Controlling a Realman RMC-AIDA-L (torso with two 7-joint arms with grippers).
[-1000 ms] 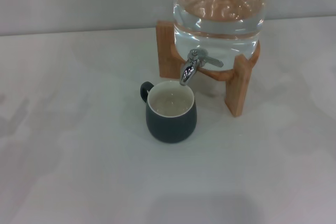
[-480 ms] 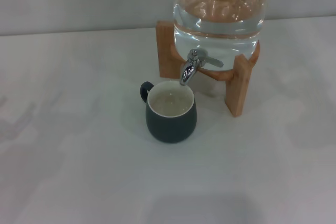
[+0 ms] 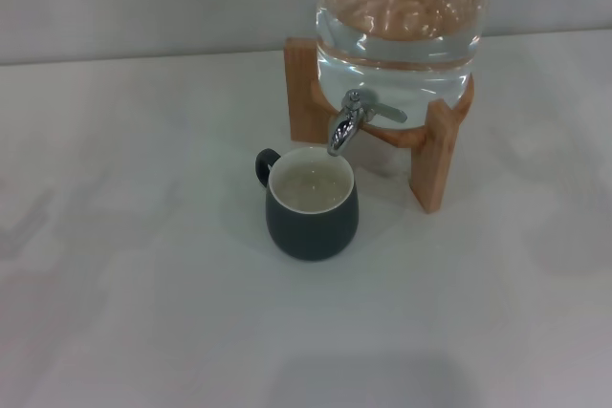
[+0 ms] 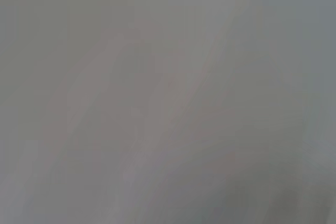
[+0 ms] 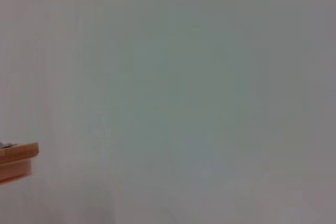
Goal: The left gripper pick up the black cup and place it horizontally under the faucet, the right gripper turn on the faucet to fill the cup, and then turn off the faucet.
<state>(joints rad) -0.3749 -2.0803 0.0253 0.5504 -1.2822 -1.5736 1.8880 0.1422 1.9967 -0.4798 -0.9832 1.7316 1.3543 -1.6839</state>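
White table [image 3: 124, 265] fills head view. Glass water jar [image 3: 402, 21] sits in wooden stand [image 3: 435, 160] at far right-centre. Black cup [image 3: 312, 204] upright on table, rim directly below faucet [image 3: 352, 121] spout, handle toward robot's left, liquid inside. Neither gripper in sight, so grip state unknown; right wrist view catches only stand corner.

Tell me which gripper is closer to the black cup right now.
Cannot tell: neither gripper shows in any view. The black cup stands alone under the faucet. The right wrist view catches a corner of the wooden stand; the left wrist view shows only blank surface.
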